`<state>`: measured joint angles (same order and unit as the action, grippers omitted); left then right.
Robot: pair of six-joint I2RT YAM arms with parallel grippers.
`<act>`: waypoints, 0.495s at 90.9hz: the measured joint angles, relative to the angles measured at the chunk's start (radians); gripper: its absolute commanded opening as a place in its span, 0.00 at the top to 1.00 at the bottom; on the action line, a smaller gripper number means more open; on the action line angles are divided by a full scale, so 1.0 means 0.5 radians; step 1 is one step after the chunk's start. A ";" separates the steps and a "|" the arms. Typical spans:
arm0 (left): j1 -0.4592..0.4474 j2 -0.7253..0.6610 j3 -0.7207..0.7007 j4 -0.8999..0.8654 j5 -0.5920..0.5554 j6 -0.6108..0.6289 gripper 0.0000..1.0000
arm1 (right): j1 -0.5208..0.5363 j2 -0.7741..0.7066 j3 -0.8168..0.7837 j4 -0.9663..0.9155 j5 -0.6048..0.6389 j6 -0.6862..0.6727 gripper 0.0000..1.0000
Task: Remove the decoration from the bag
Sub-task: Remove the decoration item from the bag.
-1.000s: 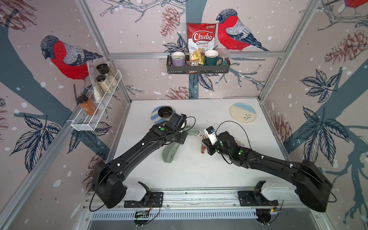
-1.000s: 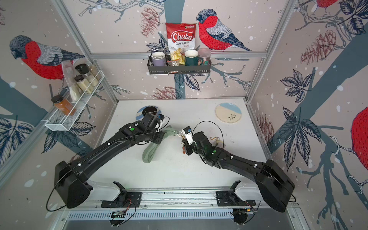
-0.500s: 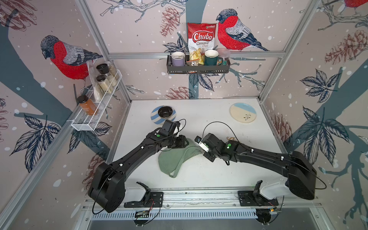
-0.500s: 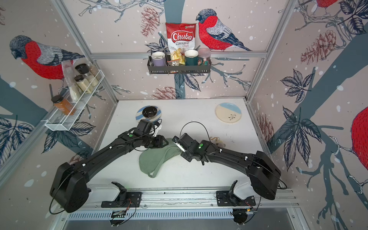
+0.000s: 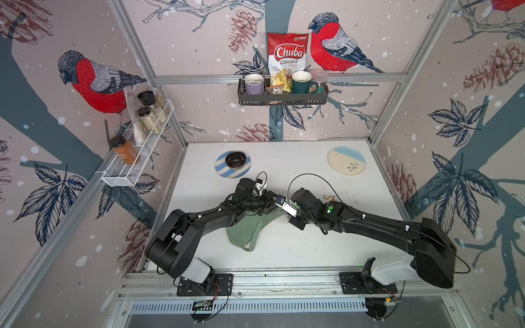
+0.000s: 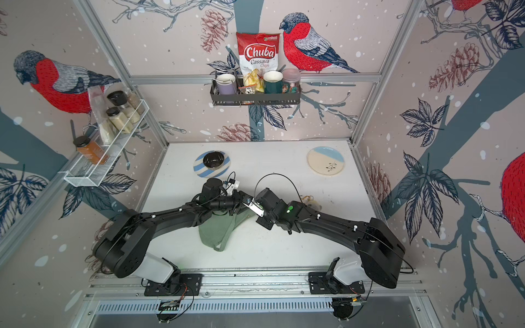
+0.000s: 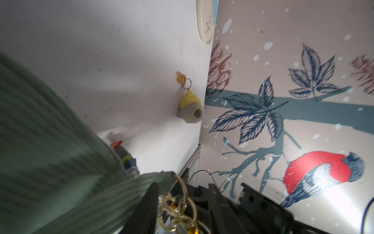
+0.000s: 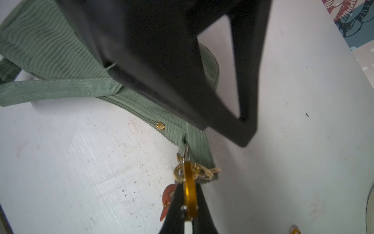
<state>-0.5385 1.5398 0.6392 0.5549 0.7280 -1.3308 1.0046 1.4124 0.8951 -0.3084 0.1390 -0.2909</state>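
Green corduroy bag (image 5: 245, 231) mid-table; gold-clip deco (image 8: 189, 188) hooked at strap end.

**Inventory by kind.** Arms, two: left arm (image 5: 199, 221) and right arm (image 5: 383, 227), each ending in one claw, the left claw (image 7: 183, 185) and the right claw (image 8: 189, 195). Bench (image 5: 312, 250), one, bearing one bag (image 5: 244, 227), two plates (striped plate (image 5: 221, 171), cream plate (image 5: 346, 160)) and one bowl (image 5: 235, 160). Decorations, two: plush decoration (image 7: 189, 109) and multicoloured decoration (image 7: 123, 156). Gold clips (image 8: 187, 176), two. Wall racks, two. The wire rack (image 5: 122, 176) holds three dark-capped jars (image 5: 125, 149) in clear sight; those behind cannot be counted. The black rack (image 5: 284, 100) holds two mugs (lilac mug (image 5: 253, 85), green mug (image 5: 301, 83)), one chip packet (image 5: 287, 55) and one lidded tub (image 5: 319, 76).
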 measured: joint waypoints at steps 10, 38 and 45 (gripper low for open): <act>-0.021 -0.024 -0.021 0.165 -0.070 -0.240 0.56 | 0.014 0.014 -0.044 0.114 0.108 -0.021 1.00; -0.021 -0.221 -0.007 -0.241 -0.201 -0.253 0.52 | 0.040 0.041 -0.101 0.333 0.323 -0.094 1.00; -0.021 -0.228 0.027 -0.370 -0.208 -0.205 0.52 | 0.044 0.049 -0.101 0.333 0.352 -0.098 1.00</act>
<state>-0.5488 1.4258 0.6529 0.3698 0.6239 -1.4334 1.0267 1.4368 0.8448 -0.1417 0.3149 -0.3397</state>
